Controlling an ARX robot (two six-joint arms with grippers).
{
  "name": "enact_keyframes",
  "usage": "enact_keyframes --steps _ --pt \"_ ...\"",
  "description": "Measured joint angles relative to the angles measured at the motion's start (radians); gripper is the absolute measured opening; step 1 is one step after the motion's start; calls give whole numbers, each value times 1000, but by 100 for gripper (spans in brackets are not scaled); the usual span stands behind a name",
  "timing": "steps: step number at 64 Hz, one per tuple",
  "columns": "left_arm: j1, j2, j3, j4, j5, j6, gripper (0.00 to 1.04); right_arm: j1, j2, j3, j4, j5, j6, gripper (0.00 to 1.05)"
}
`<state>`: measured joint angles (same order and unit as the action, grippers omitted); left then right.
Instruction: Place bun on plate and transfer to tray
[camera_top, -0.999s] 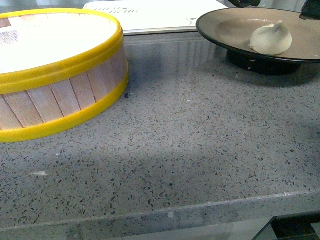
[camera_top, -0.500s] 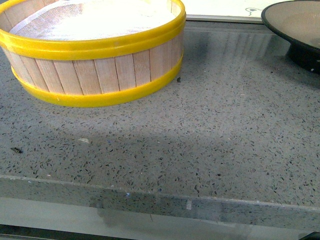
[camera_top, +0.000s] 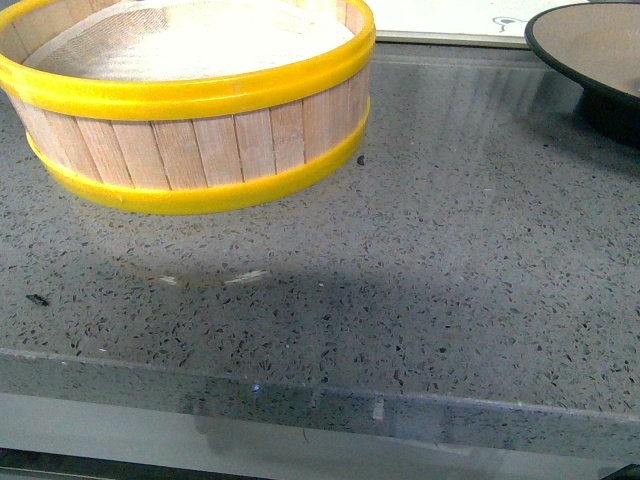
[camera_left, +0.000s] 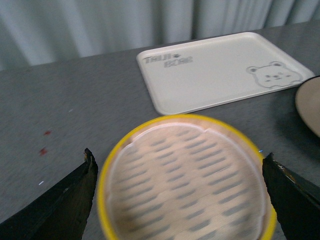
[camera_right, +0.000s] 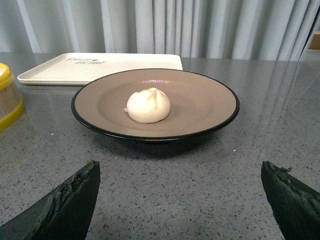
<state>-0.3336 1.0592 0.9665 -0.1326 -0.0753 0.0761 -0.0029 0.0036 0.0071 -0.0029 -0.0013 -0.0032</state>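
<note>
1. Front view: the basket (camera_top: 190, 110) stands left on the tabletop (camera_top: 450, 260). The plate (camera_top: 595, 45) is at the right edge and the tray (camera_top: 450, 15) lies behind. No arm is visible.
2. Left wrist view: the left gripper (camera_left: 178, 157) is spread wide and empty above the basket, which shows no bun. It appears clear of the plate's route.
3. Right wrist view: the bun (camera_right: 148, 105) sits mid-plate. The right gripper (camera_right: 180, 169) is released and empty, facing the near rim. Recommended: pinch the rim, keep the plate level and lift it over the tray's raised edge. No obstruction noted.

Pale bun (camera_right: 148, 105) centred on plate (camera_right: 200, 100), tray (camera_right: 125, 65) nearby
</note>
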Motion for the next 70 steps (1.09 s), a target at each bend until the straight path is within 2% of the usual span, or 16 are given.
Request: enact_keyframes --steps 6,9,11,15,18,22,42,70 --pt "89 -88 -74 -14 17 -12 98 0 0 0 0 0 0 96" --pt "122 -142 -153 103 -50 -33 90 0 0 0 0 0 0 96" --pt "149 -179 -211 184 -60 -42 84 0 0 0 0 0 0 96" --pt "199 -243 -300 275 -26 -54 76 0 0 0 0 0 0 96" --pt "267 -309 -383 320 46 -59 67 0 0 0 0 1 0 96" --pt "312 -367 -468 348 65 -63 56 0 0 0 0 0 0 96" --pt "332 -492 -695 420 76 -75 4 0 0 0 0 2 0 96" --pt "332 -660 -856 422 75 -78 4 0 0 0 0 0 0 96"
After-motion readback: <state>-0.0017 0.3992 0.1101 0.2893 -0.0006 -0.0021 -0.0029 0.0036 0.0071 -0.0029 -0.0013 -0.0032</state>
